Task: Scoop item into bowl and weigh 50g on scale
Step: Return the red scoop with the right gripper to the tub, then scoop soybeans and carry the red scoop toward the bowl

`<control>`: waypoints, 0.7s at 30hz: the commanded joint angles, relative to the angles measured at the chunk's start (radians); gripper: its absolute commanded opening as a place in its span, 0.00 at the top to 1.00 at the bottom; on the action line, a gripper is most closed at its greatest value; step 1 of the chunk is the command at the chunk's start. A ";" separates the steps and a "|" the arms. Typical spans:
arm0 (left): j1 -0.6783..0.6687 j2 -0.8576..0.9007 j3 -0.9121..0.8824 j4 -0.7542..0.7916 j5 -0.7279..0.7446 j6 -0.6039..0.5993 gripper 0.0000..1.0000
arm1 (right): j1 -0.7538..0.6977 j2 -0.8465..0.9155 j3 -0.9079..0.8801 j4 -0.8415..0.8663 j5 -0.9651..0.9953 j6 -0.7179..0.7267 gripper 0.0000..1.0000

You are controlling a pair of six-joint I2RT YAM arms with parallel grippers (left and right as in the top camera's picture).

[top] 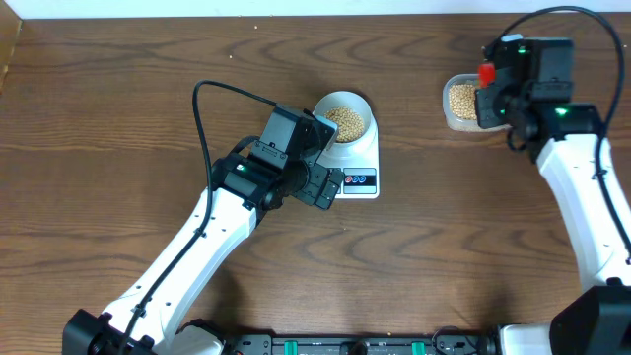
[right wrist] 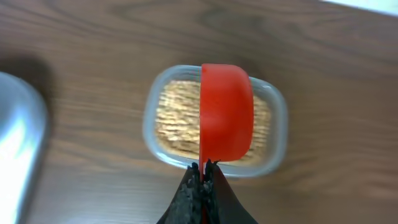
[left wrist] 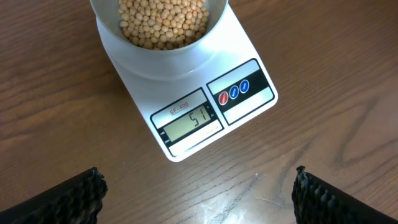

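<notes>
The pale bowl [top: 344,119] full of tan beans [left wrist: 163,22] sits on the white scale [left wrist: 245,62], whose display [left wrist: 189,119] reads 51. My left gripper [left wrist: 198,193] hovers open over bare wood just in front of the scale, nothing between its fingers. At the far right my right gripper [right wrist: 204,169] is shut on the thin handle of a red scoop [right wrist: 226,112]. The scoop is turned on its side above the clear tub [right wrist: 275,144] of beans. In the overhead view the scoop [top: 485,72] shows next to that tub [top: 457,102].
A blurred grey-white object [right wrist: 17,149] fills the left edge of the right wrist view. The left arm [top: 197,256] stretches from the front edge toward the scale. A black cable [top: 202,118] loops above it. The right arm [top: 582,197] runs along the right side.
</notes>
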 commanded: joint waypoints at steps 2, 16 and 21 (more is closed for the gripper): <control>0.005 -0.009 0.001 0.000 0.009 0.006 0.02 | 0.032 0.022 0.000 0.000 0.230 -0.016 0.99; 0.005 -0.009 0.001 0.000 0.009 0.007 0.02 | 0.035 0.022 0.000 0.138 -0.453 -0.014 0.99; 0.005 -0.009 0.001 0.000 0.009 0.006 0.02 | 0.072 0.044 0.000 0.218 -0.696 0.031 0.99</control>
